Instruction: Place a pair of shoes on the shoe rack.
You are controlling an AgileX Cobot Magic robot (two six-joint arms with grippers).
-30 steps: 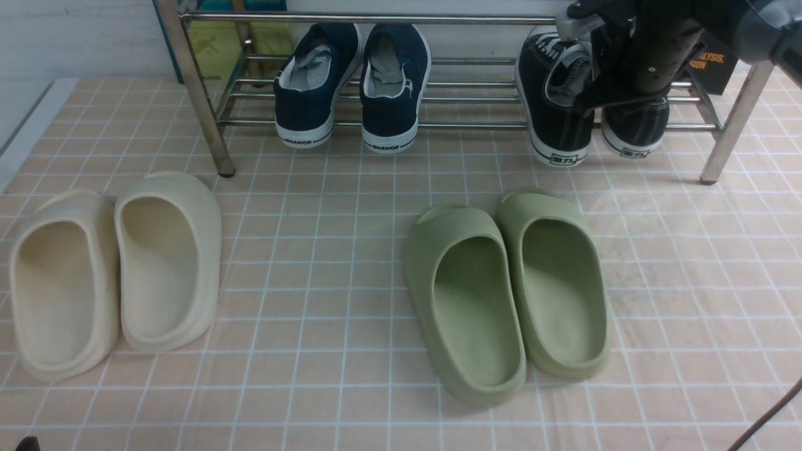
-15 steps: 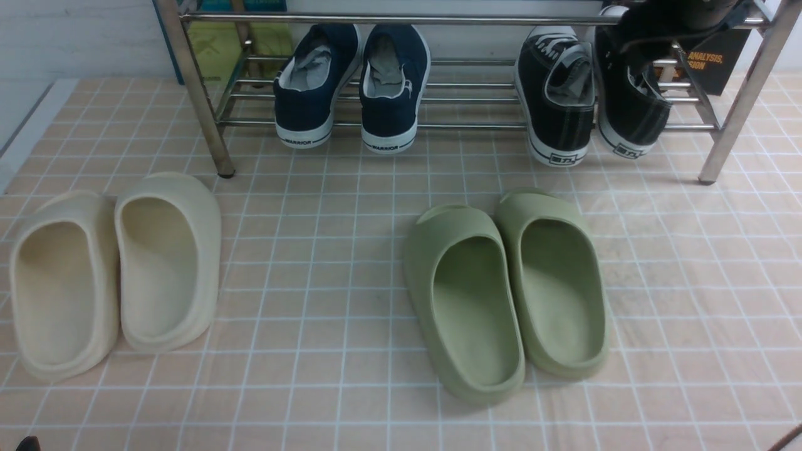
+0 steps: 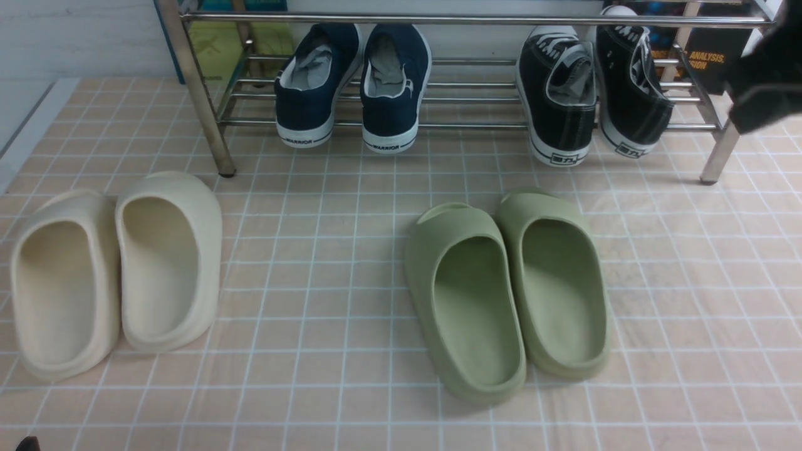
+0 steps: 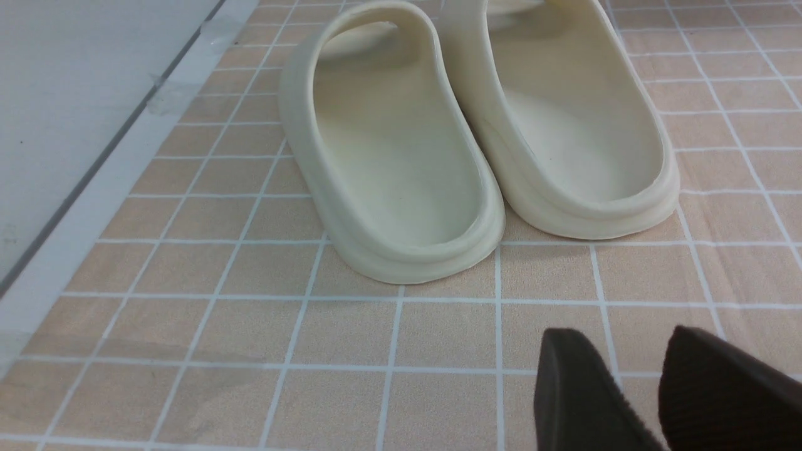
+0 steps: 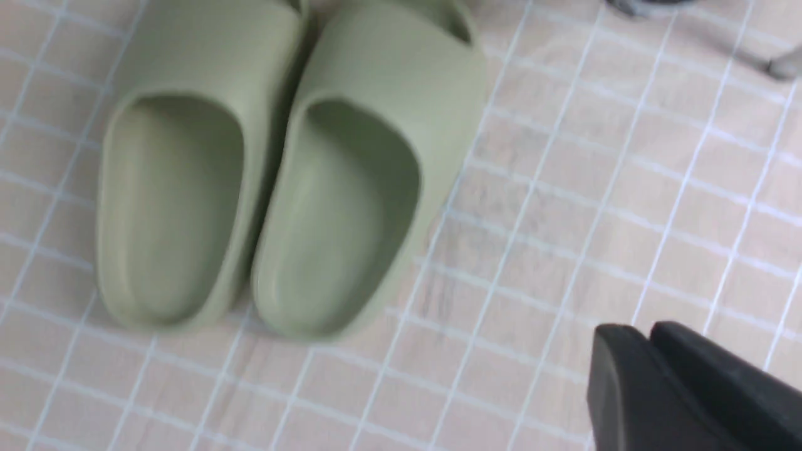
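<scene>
Black canvas sneakers are both on the shoe rack: bottom shelf, far right end, toes pointing far, heels toward the near side and hanging just past the front rod. The slot makes sense, since the navy WARRIOR sneakers already take the shelf left of centre, with bare rods between the two pairs. Left sneaker sits square. Right sneaker is skewed, heel swung right and body rolled a bit, touching or almost touching its mate, can't tell which. Reads as a drop-in placement, not a tidy one, but the rods carry both soles, so I'd judge it stable enough. Right claw is closed, pads pressed together, nothing in it. Its wrist camera looks down on the green foam slides and the tile-print mat, so it's off the rack. Right arm shows only as a dark blur at the far right edge, near the rack's right leg, on no shoe. Left claw is low over the mat at near left, on the near side of the cream foam slides, fingers parted with a gap, empty. It's parked, no role here. Both slide pairs sit on the mat, well apart, untouched. My read is that the task is effectively done. The only open item is squaring the right sneaker, and the risk there is knocking its heel off the front rod.
</scene>
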